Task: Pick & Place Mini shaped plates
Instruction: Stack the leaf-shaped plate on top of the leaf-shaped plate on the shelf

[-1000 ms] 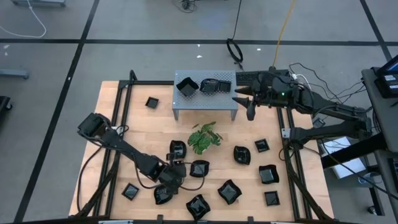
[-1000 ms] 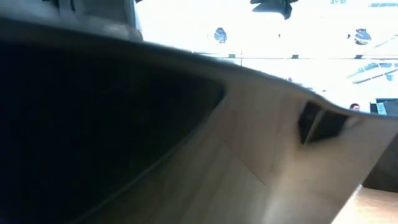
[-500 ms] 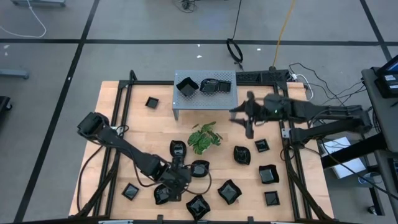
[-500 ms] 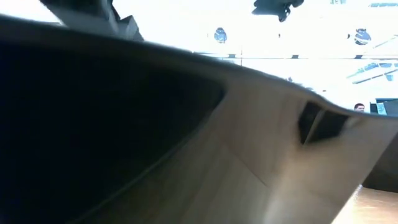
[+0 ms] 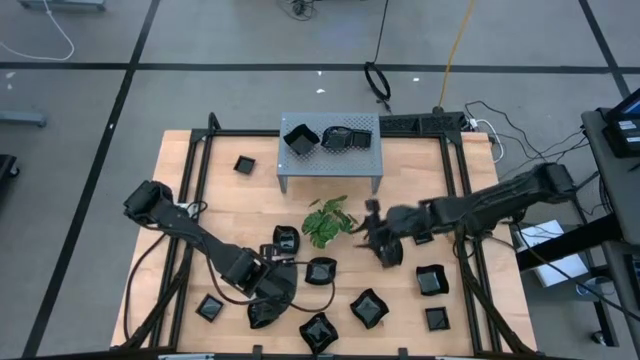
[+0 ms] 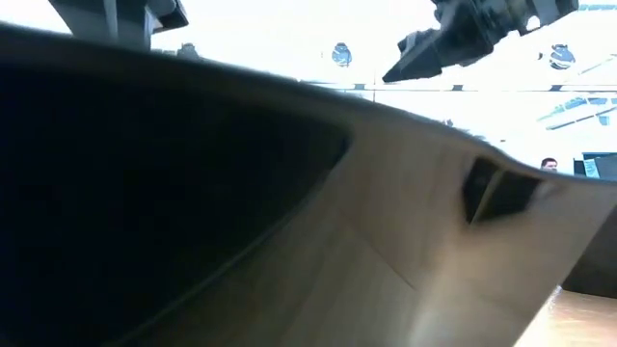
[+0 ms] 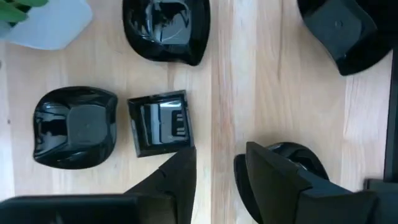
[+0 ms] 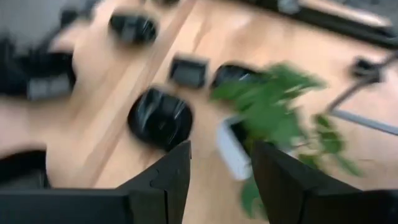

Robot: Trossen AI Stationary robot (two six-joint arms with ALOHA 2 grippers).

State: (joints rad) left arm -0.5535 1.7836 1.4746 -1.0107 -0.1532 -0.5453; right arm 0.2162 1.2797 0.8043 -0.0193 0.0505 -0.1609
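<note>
Black mini plates (image 5: 367, 308) scattered over the lower half of the wooden surface (image 5: 230, 215) in the high view: a cluster at lower centre, three more at lower right (image 5: 431, 279), one square one alone at upper left (image 5: 243, 165), and three up on the grey perforated stand (image 5: 331, 152) at top centre. Just below the stand, at mid-frame, a green plant (image 5: 327, 220). Left end effector (image 5: 273, 283) raised well above the lower-centre cluster, fingers parted and empty; in its wrist view, poised beside a small square plate (image 7: 160, 123), with a rounded plate (image 7: 74, 127) to that plate's left, another (image 7: 166, 28) at the top, and a further one partly under the right finger (image 7: 283, 180). Right end effector (image 5: 381, 240) at mid-frame just right of the plant, over a plate there, fingers spread, nothing held; its wrist view blurred, showing the plant (image 8: 273, 115) and a round plate (image 8: 160, 117) ahead of the open fingers. Low view mostly blocked by a dark shape close to the lens.
</note>
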